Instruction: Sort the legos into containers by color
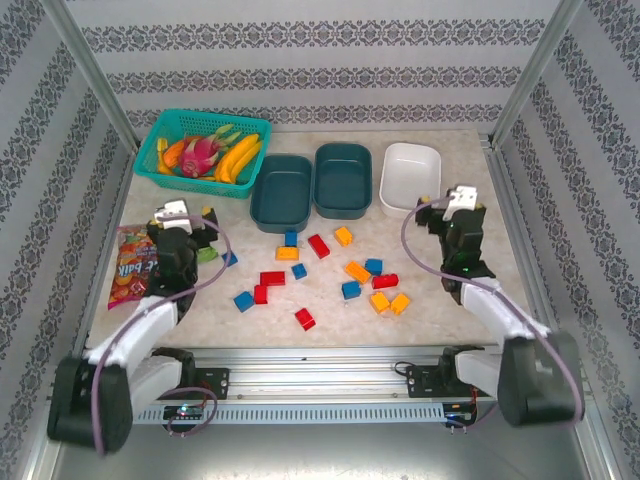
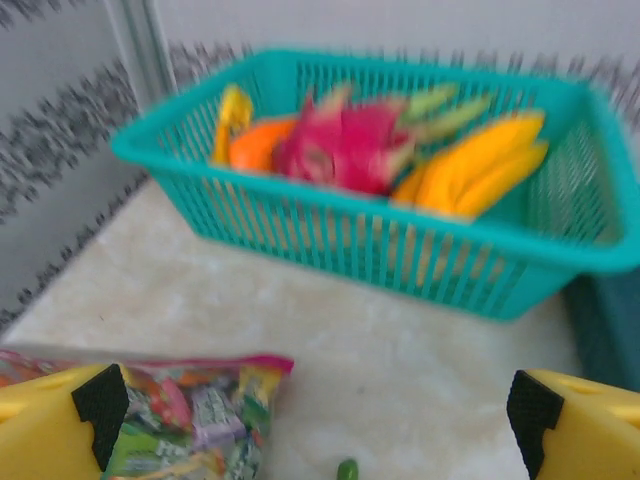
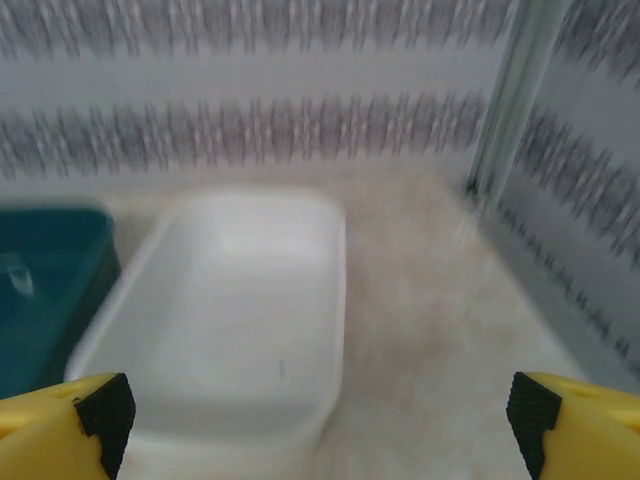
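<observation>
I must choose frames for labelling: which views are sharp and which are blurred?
Top view: sharp and evenly lit, the bricks clear with only soft shadows. Left wrist view: blurred, the basket and the fruit in it smeared. Right wrist view: blurred as well, the white tub and the wall pattern soft.

3 tubs [image 1: 343,180] (2 teal, 1 white), approx 15 legos [image 1: 318,245], 1 basket [image 1: 147,148].
</observation>
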Motion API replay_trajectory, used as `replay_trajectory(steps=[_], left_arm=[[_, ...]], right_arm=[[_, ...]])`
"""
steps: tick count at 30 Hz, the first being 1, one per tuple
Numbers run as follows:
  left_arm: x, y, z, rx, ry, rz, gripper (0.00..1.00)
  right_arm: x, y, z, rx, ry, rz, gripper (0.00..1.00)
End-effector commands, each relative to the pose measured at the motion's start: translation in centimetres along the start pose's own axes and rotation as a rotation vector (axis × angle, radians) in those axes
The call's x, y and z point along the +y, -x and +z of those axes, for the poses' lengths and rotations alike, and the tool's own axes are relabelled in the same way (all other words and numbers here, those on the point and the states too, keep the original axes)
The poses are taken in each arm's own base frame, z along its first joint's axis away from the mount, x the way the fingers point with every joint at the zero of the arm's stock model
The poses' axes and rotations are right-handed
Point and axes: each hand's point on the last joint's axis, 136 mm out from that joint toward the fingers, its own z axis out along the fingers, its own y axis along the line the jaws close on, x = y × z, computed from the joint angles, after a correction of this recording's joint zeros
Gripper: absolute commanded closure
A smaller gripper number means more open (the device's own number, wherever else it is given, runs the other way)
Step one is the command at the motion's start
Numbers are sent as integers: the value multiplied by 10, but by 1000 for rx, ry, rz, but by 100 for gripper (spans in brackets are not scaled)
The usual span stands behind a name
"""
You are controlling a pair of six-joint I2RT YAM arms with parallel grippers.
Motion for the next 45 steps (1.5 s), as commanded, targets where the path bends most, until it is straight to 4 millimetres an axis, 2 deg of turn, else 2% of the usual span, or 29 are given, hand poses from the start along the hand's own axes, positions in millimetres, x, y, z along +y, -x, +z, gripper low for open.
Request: replay_trajectory(steps=[1, 3, 4, 5, 7, 8, 10, 12, 13, 15, 17, 20, 25, 29, 32, 38, 45], left_arm=[[16, 7, -33, 58, 65, 2, 0], [11, 33, -52, 22, 31, 8, 0], [5, 49, -61, -5, -1, 17, 0], [-1, 64, -68, -30, -25, 11, 0], [2, 86, -78, -23, -17, -145, 0], [7, 82, -85, 69, 3, -275, 0], [12, 79, -105, 213, 20, -363, 0], [-7, 77, -103, 244, -73, -419, 0], [-19, 74, -103, 275, -130, -466, 0], [-50, 65, -102, 366, -255, -515, 0], [-81, 49, -105, 521, -366, -512, 0], [-116, 30, -119, 687, -505, -458, 0], [-150, 12, -149, 795, -678, -336, 0], [-174, -6, -166, 859, -751, -256, 1], [-193, -15, -175, 872, -800, -246, 2], [-224, -28, -189, 895, -867, -224, 2], [-241, -31, -192, 907, -890, -194, 2]], right_arm=[[-7, 54, -35, -23, -74, 46, 2], [0, 96, -59, -55, -48, 124, 2], [0, 108, -70, -21, -43, 241, 2], [3, 107, -80, 71, -20, 363, 2], [6, 84, -101, 281, -24, 535, 2], [10, 68, -101, 333, -26, 627, 2], [42, 54, -99, 433, 179, 653, 2], [41, 30, -109, 581, 97, 615, 2], [35, 15, -119, 662, 8, 551, 3], [28, -5, -135, 784, -97, 456, 4], [30, -24, -151, 896, -133, 406, 6], [40, -56, -165, 1003, -117, 423, 18], [55, -123, -175, 1197, -101, 491, 24], [60, -159, -171, 1269, -110, 540, 26], [64, -181, -169, 1313, -111, 612, 28], [65, -211, -163, 1339, -139, 678, 33], [66, -228, -157, 1376, -164, 671, 36]])
